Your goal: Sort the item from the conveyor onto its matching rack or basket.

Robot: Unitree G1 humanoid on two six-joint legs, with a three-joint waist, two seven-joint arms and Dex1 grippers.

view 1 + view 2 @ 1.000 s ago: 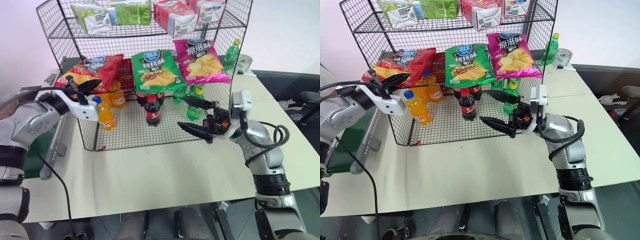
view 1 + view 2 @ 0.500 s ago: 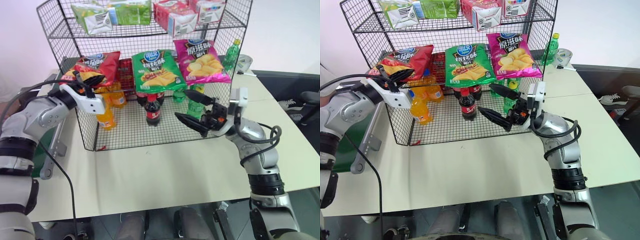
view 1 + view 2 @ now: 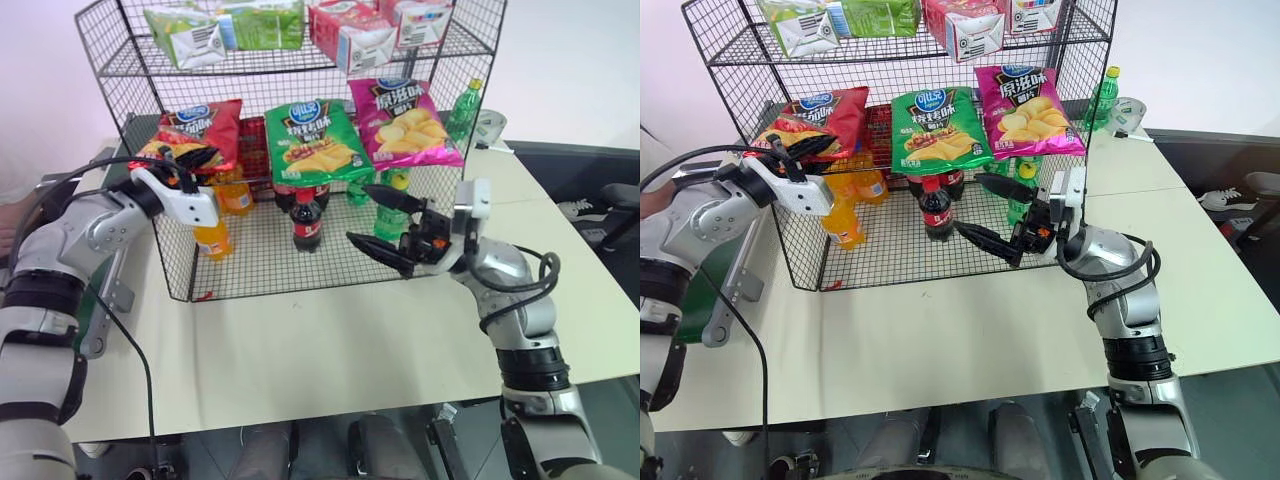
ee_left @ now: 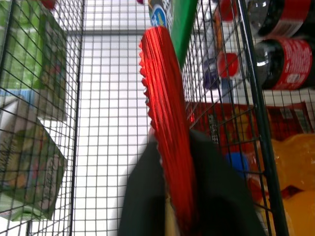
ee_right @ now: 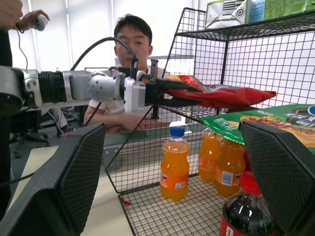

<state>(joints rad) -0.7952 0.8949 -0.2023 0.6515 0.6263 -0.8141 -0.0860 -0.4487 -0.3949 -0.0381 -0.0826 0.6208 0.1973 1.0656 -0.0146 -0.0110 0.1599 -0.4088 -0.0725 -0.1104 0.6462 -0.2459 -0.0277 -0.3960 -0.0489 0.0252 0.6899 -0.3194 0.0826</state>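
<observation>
The red crisp bag [image 3: 198, 128] lies tilted on the left of the middle tier of the black wire rack [image 3: 262, 268], beside the green crisp bag [image 3: 312, 140]. My left gripper [image 3: 186, 158] is at the bag's lower crimped edge. That edge [image 4: 167, 123] still sits between the fingers [image 5: 173, 83], which stand a little apart, open. My right gripper [image 3: 360, 213] hovers in front of the bottom tier, open and empty, pointing left. The conveyor [image 3: 695, 300] runs along the table's left side, partly behind my left arm.
A pink crisp bag [image 3: 405, 120] lies at the right of the middle tier. Cola bottles [image 3: 305, 215], orange bottles [image 3: 213, 232] and green bottles [image 3: 390, 205] fill the bottom tier; cartons [image 3: 200, 30] sit on top. A person [image 5: 130, 44] sits beyond the rack. Cream table [image 3: 320, 340] lies in front.
My left gripper carried the red bag to the right, further onto the middle tier, and its fingers have loosened. The right gripper has stayed about where it was.
</observation>
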